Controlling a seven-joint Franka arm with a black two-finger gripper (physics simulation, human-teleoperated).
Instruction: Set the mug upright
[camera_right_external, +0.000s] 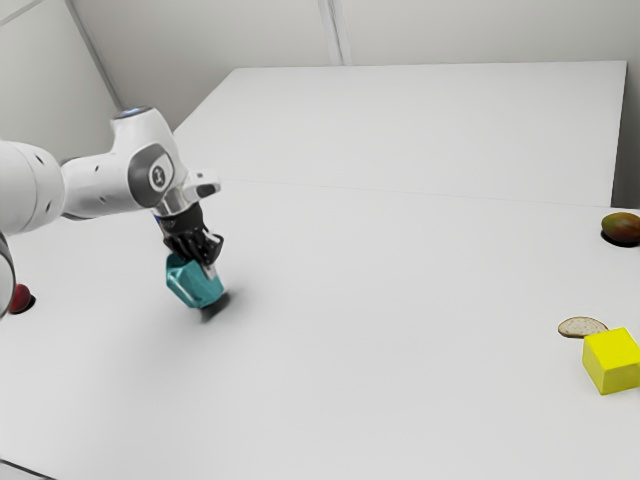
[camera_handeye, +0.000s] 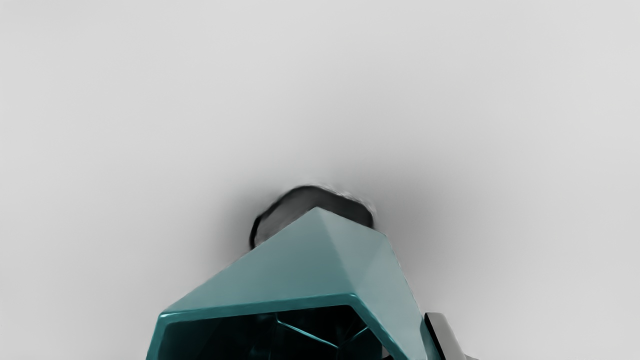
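Over the table (camera_right_external: 400, 350), the end effector (camera_right_external: 209, 267) seems clamped on the tilted mug (camera_right_external: 190, 282), its inside dark.

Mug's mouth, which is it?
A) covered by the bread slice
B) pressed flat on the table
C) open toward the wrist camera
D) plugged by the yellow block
C: in the wrist view the mug shows its rim and, past it, the dark inside.

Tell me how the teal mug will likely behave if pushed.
The mug is probably stiff, given its crisp facets. Being hollow, it may be light for its size. It leans beneath the pincer, so a push could tip it, but its flat sides should hinder rolling.
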